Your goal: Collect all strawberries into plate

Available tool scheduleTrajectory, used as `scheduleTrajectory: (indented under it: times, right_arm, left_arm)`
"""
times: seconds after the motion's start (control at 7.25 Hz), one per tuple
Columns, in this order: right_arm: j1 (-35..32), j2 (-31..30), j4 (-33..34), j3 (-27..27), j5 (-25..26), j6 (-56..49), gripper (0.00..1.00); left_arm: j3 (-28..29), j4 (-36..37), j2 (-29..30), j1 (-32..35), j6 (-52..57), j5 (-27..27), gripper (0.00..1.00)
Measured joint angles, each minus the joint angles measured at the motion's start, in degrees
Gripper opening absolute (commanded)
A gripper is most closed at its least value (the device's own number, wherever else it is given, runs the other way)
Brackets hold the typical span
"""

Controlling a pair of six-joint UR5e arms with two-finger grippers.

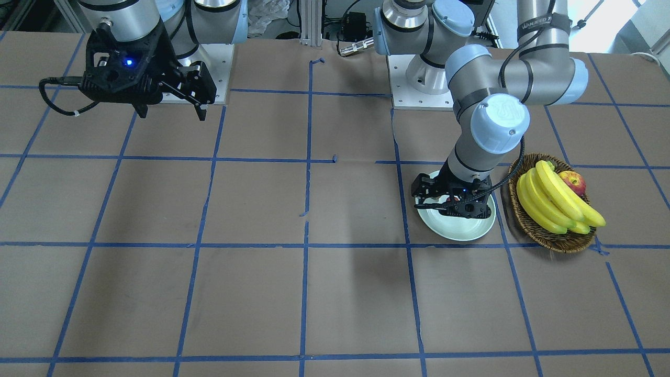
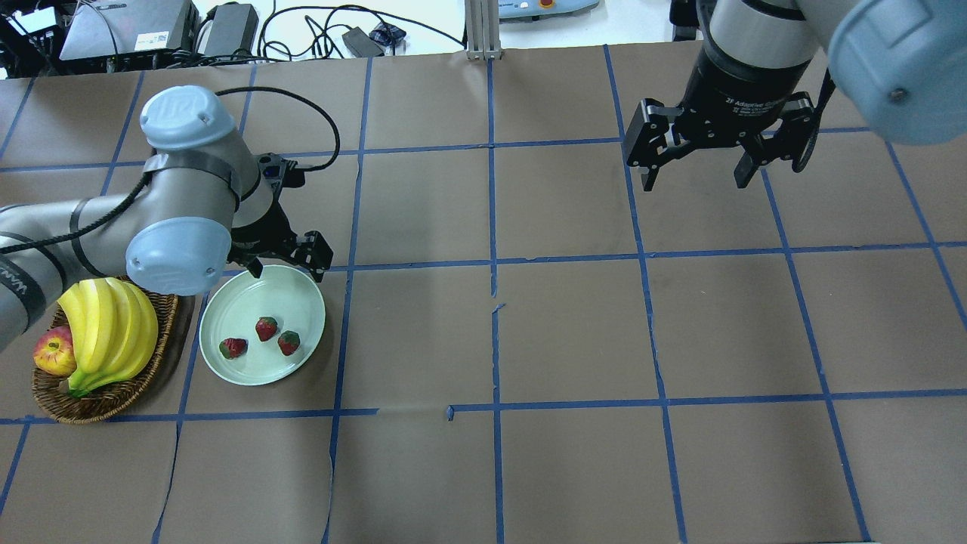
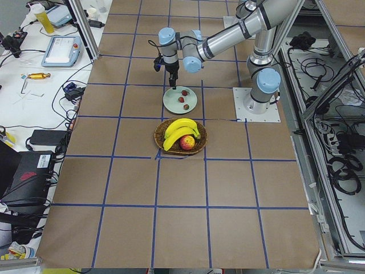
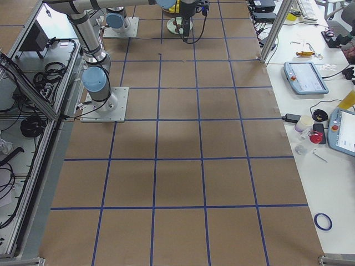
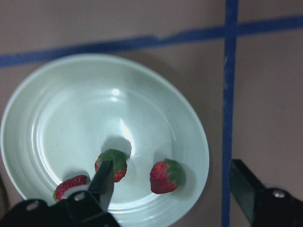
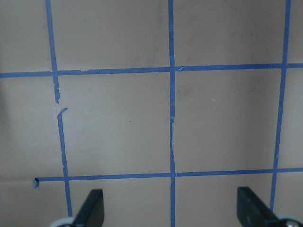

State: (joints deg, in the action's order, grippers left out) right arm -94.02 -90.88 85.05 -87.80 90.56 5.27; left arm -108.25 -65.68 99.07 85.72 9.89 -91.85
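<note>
The pale mint-green plate (image 2: pixel 227 310) lies at the table's left, next to the basket. Three strawberries lie in it: one in the middle (image 2: pixel 266 328), one to its left (image 2: pixel 233 347) and one to its right (image 2: pixel 288 342). My left gripper (image 2: pixel 288 264) hangs open and empty over the plate's far rim. In the left wrist view the plate (image 5: pixel 61 99) fills the left two thirds of the frame, and the strawberries (image 5: pixel 165 176) sit near my dark fingers (image 5: pixel 102 187). My right gripper (image 2: pixel 696 180) stands open and empty, high over the table's far right, apart from everything.
A brown wicker basket (image 2: pixel 143 381) with a bunch of bananas (image 2: pixel 113 329) and a red-yellow apple (image 2: pixel 54 352) stands just left of the plate. Blue tape lines grid the brown table. The right wrist view holds only bare table under the right gripper (image 6: pixel 171 205).
</note>
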Motion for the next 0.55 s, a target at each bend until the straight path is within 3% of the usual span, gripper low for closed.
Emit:
scheduleTrajectory:
  times: [0.28,0.55]
  right_arm:
    - [0.02,0.0,-0.09,0.0,0.11,0.0,1.0]
    - [0.09,-0.03,-0.18,-0.01,0.14,0.03,1.0]
  left_arm:
    - [11.69,-13.24,-3.97,0.12,0.83,1.41,1.0]
    - [17.57,-18.94,-7.84,0.59,0.88,1.63,1.0]
